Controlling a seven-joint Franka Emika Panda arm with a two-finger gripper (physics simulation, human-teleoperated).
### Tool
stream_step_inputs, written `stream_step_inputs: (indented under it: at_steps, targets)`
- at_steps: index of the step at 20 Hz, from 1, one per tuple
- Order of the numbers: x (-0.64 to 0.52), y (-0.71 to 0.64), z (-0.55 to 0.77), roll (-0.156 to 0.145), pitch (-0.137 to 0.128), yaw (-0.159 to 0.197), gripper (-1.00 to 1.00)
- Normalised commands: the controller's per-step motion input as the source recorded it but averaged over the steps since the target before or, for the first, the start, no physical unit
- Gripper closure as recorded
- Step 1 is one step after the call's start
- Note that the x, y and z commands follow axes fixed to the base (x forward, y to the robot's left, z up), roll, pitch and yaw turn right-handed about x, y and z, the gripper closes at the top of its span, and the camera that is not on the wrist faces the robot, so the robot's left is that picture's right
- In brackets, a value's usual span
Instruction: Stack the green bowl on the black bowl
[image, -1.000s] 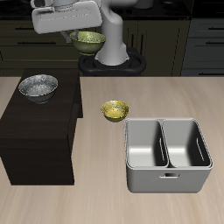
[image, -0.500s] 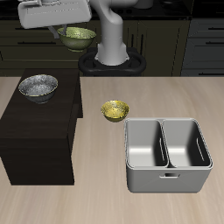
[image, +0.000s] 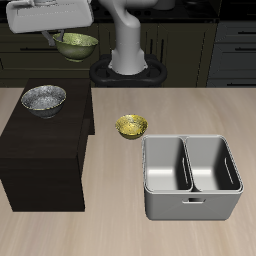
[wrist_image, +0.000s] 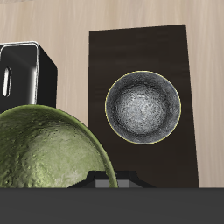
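We are carrying the green bowl (image: 76, 44) in our gripper (image: 62, 38), jaws clamped on its rim, high in the air behind the table. In the wrist view its glossy, mottled olive inside (wrist_image: 48, 150) is filling the near field. Below, the black bowl (wrist_image: 143, 107) is sitting on a dark, flat-topped block (image: 45, 150), its round speckled silvery inside looking metallic. A small yellow-gold bowl (image: 130, 126) is resting on the pale wood-grain table (image: 120, 225), just behind a grey two-compartment caddy (image: 192, 176). Dark cabinets (image: 230, 45) are lining the back.
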Motion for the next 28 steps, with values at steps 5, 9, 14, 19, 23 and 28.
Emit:
stream_step_inputs:
  at_steps: [5,9,14,19,23,28]
  targets:
    - [0.24,-0.31,0.04,-0.018,0.004,-0.012,1.0]
    - [0.21,-0.34,-0.04,-0.044,0.0,0.002,1.0]
    - [0.08,-0.16,-0.01,-0.014,0.001,-0.024,1.0]
    - [0.06,-0.18,0.01,-0.02,-0.016,-0.015,1.0]
    - [0.07,-0.12,-0.01,-0.008,-0.02,-0.019,1.0]
    - [0.1,-0.13,-0.07,-0.022,-0.001,-0.009,1.0]
